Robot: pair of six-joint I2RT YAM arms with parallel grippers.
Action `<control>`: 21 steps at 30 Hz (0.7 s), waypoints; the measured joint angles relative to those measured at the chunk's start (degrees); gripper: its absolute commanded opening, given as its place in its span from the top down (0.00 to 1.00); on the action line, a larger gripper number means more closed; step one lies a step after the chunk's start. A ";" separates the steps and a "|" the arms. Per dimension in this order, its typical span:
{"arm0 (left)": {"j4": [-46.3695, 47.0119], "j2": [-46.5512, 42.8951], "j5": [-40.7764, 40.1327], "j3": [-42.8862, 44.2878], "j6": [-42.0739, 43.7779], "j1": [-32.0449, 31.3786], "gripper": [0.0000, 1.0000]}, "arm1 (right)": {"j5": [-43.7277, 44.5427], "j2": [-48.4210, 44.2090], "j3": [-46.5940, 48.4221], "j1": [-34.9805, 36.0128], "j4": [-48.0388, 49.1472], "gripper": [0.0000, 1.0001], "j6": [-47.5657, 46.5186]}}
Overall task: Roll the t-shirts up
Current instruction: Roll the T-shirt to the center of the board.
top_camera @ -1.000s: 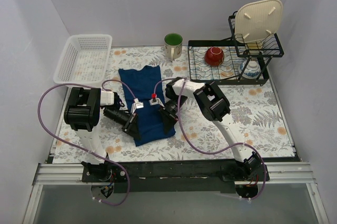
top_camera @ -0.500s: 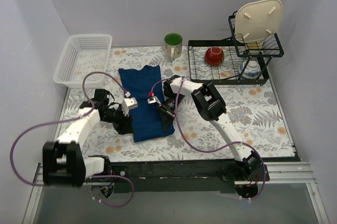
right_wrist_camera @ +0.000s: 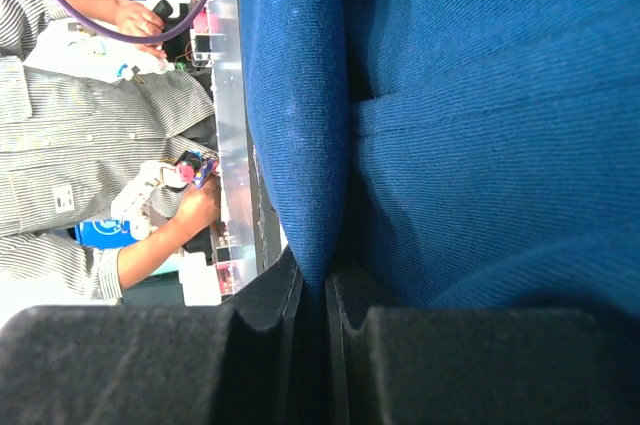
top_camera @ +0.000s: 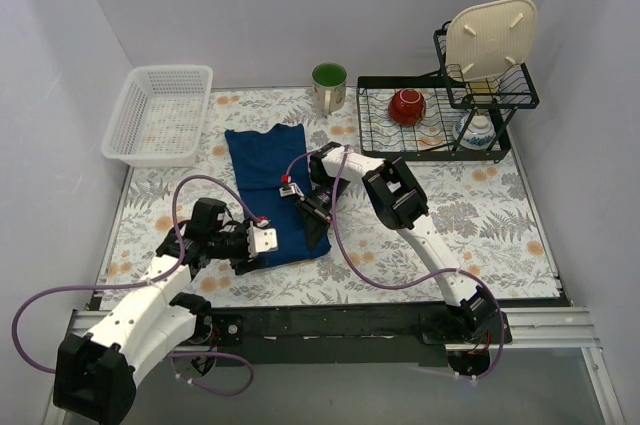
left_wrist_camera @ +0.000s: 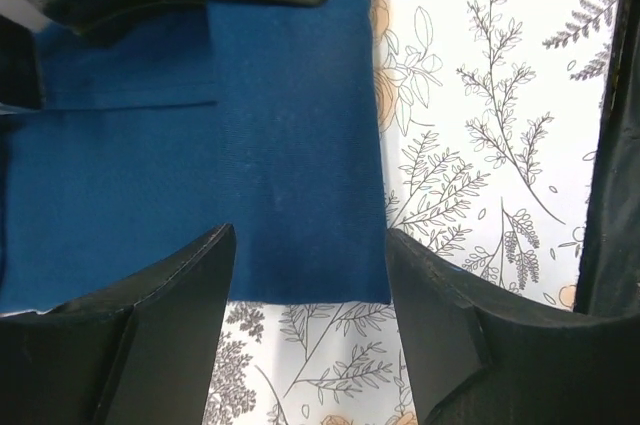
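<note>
The dark blue t-shirt (top_camera: 268,160) lies as a long folded strip down the middle of the floral table (top_camera: 480,215). My left gripper (top_camera: 275,245) is above the strip's near-left corner and stands open. In the left wrist view its fingers (left_wrist_camera: 180,290) straddle the cloth's edge (left_wrist_camera: 300,245) without gripping it; left gripper (left_wrist_camera: 310,280). My right gripper (top_camera: 318,215) sits at the strip's right edge near the front. In the right wrist view it is shut on a raised fold of the t-shirt (right_wrist_camera: 300,125); right gripper (right_wrist_camera: 325,280).
A white basket (top_camera: 160,113) stands at the back left and a green mug (top_camera: 328,85) behind the shirt. At the back right is a wire dish rack (top_camera: 380,130) with a red bowl (top_camera: 407,105), a small bowl (top_camera: 478,130) and a cream plate (top_camera: 490,37). A person (right_wrist_camera: 80,165) is beyond the front rail.
My left gripper has let go of the shirt's left edge, opened, and swung toward the near-left corner as it rose. The right gripper stays shut on its fold.
</note>
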 measured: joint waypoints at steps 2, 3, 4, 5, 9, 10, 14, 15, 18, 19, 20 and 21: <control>1.03 2.14 -0.04 -0.46 0.59 -0.63 0.40 | 0.04 0.02 0.07 0.00 -0.07 0.87 0.04; 1.36 3.06 -0.04 -0.63 0.74 -1.03 0.40 | 0.04 0.04 0.09 0.00 -0.11 0.87 0.04; 1.68 3.74 -0.02 -0.81 0.92 -1.57 0.41 | 0.07 0.04 0.11 0.00 -0.11 0.87 0.04; 1.99 4.20 -0.02 -0.98 0.96 -2.29 0.42 | 0.09 0.11 0.17 0.00 -0.17 0.87 0.04; 3.67 4.68 -0.37 -2.69 0.87 -5.68 0.43 | 0.39 0.37 0.66 0.00 -0.63 0.87 0.02; 4.02 5.05 -0.79 -3.21 0.66 -6.60 0.44 | 0.44 0.42 0.72 0.00 -0.70 0.87 0.02; 6.67 7.96 -3.54 -5.53 -0.20 -9.31 0.53 | 0.46 0.48 0.85 0.00 -0.79 0.84 0.02; 7.72 8.79 -3.93 -6.03 -0.42 -9.77 0.60 | 0.46 0.50 0.87 0.00 -0.79 0.82 0.04; 12.22 9.55 -6.62 -6.69 -0.74 -11.30 0.74 | 0.52 0.55 1.05 -0.02 -0.85 0.80 0.04; 13.62 9.55 -7.56 -7.06 -0.85 -11.93 0.86 | 0.50 0.55 1.03 -0.04 -0.85 0.78 0.04; 14.93 9.46 -8.52 -7.54 -0.68 -12.41 0.92 | 0.48 0.50 1.03 -0.04 -0.83 0.75 0.04; 15.98 9.40 -9.49 -7.89 -0.46 -12.79 0.96 | 0.42 0.42 0.92 -0.07 -0.74 0.68 0.04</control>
